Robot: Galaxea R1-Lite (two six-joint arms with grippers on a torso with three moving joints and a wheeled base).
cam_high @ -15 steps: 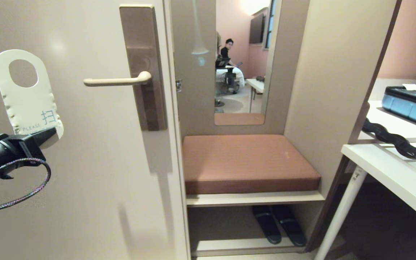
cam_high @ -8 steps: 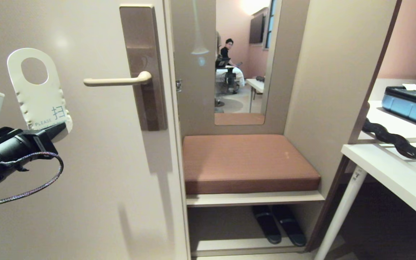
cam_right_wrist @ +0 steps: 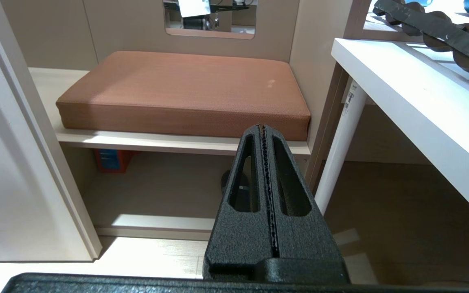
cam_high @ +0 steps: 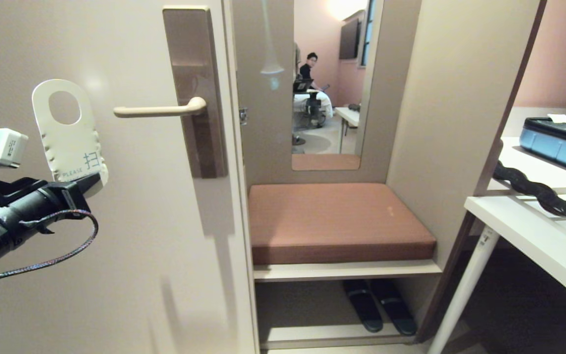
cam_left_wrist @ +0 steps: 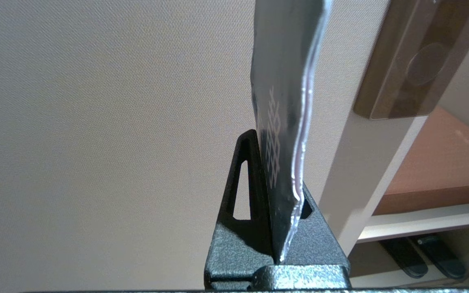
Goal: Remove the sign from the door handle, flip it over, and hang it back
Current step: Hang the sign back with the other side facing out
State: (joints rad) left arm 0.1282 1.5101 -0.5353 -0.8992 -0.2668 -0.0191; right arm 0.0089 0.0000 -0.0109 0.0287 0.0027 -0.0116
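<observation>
Cream door (cam_high: 116,246), hotel entryway. Left hand (cam_high: 89,184), black, clamps the bottom edge of the flat white card sign (cam_high: 69,135), upright, left of the slim beige lever door handle (cam_high: 157,110). Best practice: align the oval hole with the lever's free tip before sliding on. Right hand (cam_right_wrist: 264,129) closed, empty, low beside the cushioned seat.

sign (cam_high: 69,137) white face reads "please", blue chinese character
</observation>
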